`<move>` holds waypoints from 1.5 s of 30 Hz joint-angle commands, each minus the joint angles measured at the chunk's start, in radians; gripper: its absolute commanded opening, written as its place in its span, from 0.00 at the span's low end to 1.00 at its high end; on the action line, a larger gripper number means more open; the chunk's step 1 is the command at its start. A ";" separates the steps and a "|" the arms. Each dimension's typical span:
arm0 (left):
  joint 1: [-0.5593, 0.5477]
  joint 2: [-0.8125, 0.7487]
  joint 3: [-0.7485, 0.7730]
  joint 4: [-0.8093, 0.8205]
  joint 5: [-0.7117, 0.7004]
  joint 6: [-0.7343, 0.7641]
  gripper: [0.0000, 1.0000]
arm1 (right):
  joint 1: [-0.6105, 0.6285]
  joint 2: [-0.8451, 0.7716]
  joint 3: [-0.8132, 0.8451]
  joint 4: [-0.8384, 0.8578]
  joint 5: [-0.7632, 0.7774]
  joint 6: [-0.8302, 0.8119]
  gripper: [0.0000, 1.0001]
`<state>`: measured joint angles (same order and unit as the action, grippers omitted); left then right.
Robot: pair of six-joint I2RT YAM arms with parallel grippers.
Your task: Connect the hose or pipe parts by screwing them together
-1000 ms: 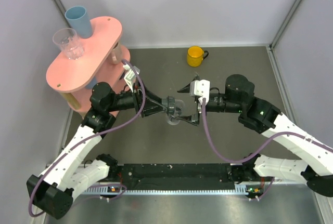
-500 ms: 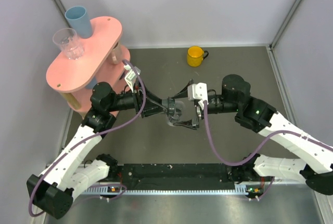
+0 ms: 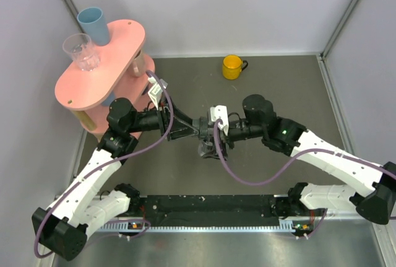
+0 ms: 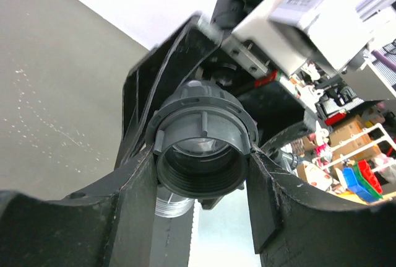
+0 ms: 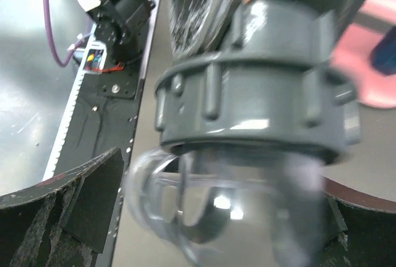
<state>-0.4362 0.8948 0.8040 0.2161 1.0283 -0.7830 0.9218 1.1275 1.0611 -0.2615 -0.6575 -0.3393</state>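
Note:
The pipe fitting [image 3: 205,138] hangs above the table's middle, between both arms. Seen from the left wrist, its dark grey ribbed nut [image 4: 204,146] faces the camera with the inner thread showing. My left gripper [image 4: 201,174] is shut on that nut, one finger pressed on each side. Below the nut a pale threaded end [image 4: 175,207] shows. In the right wrist view the same nut [image 5: 253,100] sits over a clear rounded piece [image 5: 223,211]. My right gripper [image 5: 223,217] is open, with its fingers [image 5: 93,199] standing apart on either side of the clear piece.
A yellow mug [image 3: 232,67] stands at the back of the table. At the far left is a pink shelf [image 3: 102,72] with a blue cup [image 3: 94,24] and a clear glass [image 3: 81,52] on it. A black rail [image 3: 204,205] runs along the near edge.
The right arm has swung left and its open gripper now straddles the fitting, with the jaws a little narrower. The left gripper has kept still, holding the nut.

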 commanded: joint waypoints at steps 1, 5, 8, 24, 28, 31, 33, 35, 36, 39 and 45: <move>0.004 -0.005 0.024 0.072 -0.043 0.034 0.00 | 0.023 0.003 -0.018 -0.016 -0.031 0.034 0.89; 0.004 -0.008 0.020 0.043 -0.048 0.062 0.00 | 0.023 -0.031 -0.026 -0.030 0.085 0.042 0.90; 0.004 -0.011 0.014 0.035 -0.053 0.071 0.00 | 0.023 -0.075 -0.032 -0.045 0.146 0.039 0.91; 0.005 0.000 0.001 0.046 -0.054 0.056 0.00 | 0.023 -0.184 0.105 -0.096 0.210 -0.044 0.93; 0.005 0.001 0.000 0.049 -0.050 0.050 0.00 | 0.023 -0.156 0.158 -0.081 0.142 -0.056 0.92; 0.005 0.001 0.000 0.051 -0.050 0.047 0.00 | 0.023 -0.138 0.175 -0.056 0.098 -0.053 0.92; 0.004 0.003 0.000 0.054 -0.050 0.045 0.00 | 0.023 -0.124 0.181 -0.050 0.075 -0.050 0.92; 0.005 0.004 0.001 0.058 -0.048 0.042 0.00 | 0.025 -0.107 0.188 -0.048 0.045 -0.046 0.92; 0.005 0.004 0.001 0.058 -0.047 0.041 0.00 | 0.025 -0.103 0.188 -0.045 0.036 -0.044 0.92; 0.005 0.006 0.004 0.060 -0.045 0.037 0.00 | 0.025 -0.083 0.181 -0.048 0.006 -0.032 0.92; 0.005 0.006 0.008 0.069 -0.043 0.030 0.00 | 0.026 -0.058 0.151 -0.035 -0.025 -0.009 0.92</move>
<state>-0.4362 0.8974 0.8036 0.2089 0.9829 -0.7380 0.9340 1.0561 1.2049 -0.3271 -0.6216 -0.3733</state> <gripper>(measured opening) 0.561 0.921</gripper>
